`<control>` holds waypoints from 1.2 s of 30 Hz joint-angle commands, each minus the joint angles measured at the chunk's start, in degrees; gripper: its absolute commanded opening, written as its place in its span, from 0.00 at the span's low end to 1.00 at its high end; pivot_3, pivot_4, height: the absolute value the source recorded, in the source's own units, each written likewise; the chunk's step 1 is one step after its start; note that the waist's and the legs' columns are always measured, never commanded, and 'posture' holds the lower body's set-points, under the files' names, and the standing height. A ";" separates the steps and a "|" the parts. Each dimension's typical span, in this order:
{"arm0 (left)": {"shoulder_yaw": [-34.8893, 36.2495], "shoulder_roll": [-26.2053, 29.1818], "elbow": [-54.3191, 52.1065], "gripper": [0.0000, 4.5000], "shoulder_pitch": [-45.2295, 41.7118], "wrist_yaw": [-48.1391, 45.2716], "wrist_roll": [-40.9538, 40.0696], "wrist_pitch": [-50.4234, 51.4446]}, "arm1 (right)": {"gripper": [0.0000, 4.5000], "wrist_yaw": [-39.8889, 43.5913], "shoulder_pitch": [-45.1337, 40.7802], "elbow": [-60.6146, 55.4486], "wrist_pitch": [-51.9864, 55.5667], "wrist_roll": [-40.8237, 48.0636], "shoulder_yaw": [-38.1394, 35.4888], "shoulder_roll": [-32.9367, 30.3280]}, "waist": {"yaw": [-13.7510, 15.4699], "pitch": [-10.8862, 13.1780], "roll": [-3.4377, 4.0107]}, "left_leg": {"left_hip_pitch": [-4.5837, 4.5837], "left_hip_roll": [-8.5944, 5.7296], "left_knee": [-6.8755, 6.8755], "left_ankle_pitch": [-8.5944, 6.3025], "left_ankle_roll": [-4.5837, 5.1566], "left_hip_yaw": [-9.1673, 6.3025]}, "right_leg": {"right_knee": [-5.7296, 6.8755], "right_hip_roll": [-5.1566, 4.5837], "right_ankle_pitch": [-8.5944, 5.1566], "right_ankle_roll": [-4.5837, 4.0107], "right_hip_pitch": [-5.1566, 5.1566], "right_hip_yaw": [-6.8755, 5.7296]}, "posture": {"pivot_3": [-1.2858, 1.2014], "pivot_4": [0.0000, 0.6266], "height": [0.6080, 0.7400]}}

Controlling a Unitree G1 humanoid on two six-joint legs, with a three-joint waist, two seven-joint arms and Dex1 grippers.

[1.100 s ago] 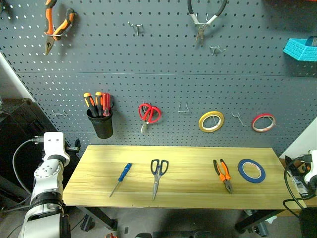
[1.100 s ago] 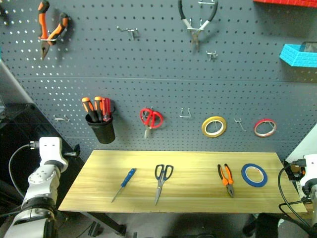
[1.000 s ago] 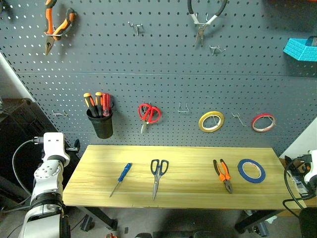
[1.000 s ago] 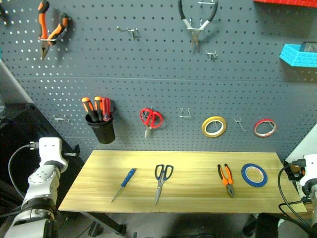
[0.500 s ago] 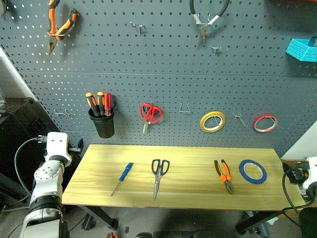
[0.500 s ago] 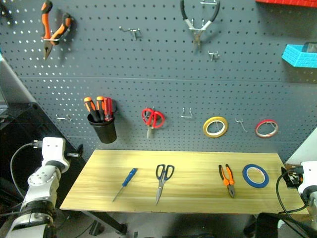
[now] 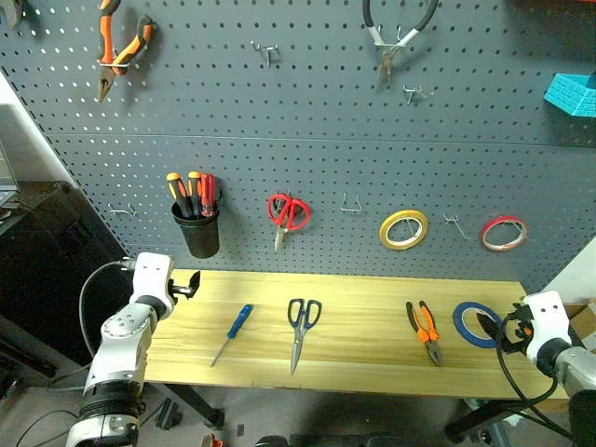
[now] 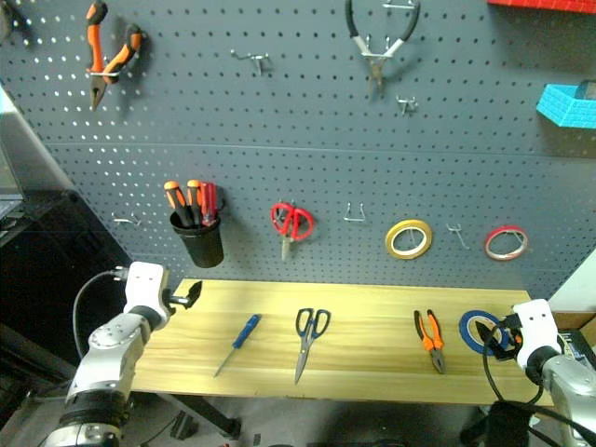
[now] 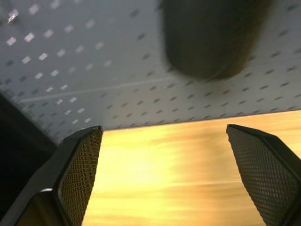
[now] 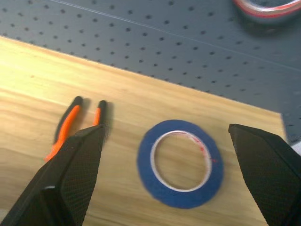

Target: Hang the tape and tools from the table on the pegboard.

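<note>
1. The left arm is reaching in from the lower left, its wrist angling inward.
2. The left gripper (image 7: 190, 284) is pointing forward with its jaws spread wide, holding nothing.
3. The right arm is reaching in from the lower right.
4. The right gripper (image 7: 491, 328) is gaping wide, gripping nothing.

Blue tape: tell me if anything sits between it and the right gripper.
Nothing visible does. The blue tape lies flat on the table, framed by the open right gripper. The pliers lie off to one side.

Left gripper (image 7: 193, 284), right gripper (image 7: 494, 327) swung inward over table (image 7: 354, 349) ends.
</note>
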 commanded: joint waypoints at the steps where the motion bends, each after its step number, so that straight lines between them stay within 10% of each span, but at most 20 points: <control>1: -9.47 0.85 -10.69 0.99 0.20 -8.51 2.81 0.72 | 1.00 -0.11 -3.28 -2.33 7.01 1.28 0.64 -1.00 | -0.07 0.50 0.10 | 0.02 -0.01 0.01 0.00 0.00 0.02 | -0.01 0.00 0.00 0.00 0.02 0.01 | 0.46 0.11 1.00; 12: -20.54 2.33 -25.63 0.99 -3.85 -25.97 -0.34 10.11 | 1.00 2.65 -14.99 5.53 13.44 -3.66 9.76 -3.56 | -2.55 4.77 0.61 | -0.18 0.13 -0.05 0.00 0.02 0.24 | 0.02 0.13 -0.03 -0.06 0.07 0.14 | 0.44 0.28 1.00; 26: -22.83 5.32 -37.84 0.99 -4.82 -37.33 -7.26 19.77 | 1.00 8.96 -38.02 45.28 1.63 -14.53 20.92 -3.21 | -3.40 9.70 0.34 | -1.24 0.17 0.04 -0.01 0.08 0.36 | 0.06 0.09 -0.02 -0.08 -0.95 0.11 | 0.48 0.39 1.00; 36: -24.57 6.53 -39.34 1.00 -6.91 -40.30 -8.32 20.80 | 0.36 9.08 -42.25 55.43 -3.57 -19.93 24.65 -2.33 | -2.85 10.49 0.14 | -1.21 0.18 0.10 -0.04 0.12 0.38 | 0.02 0.10 -0.02 -0.08 -0.90 0.09 | 0.48 0.37 1.00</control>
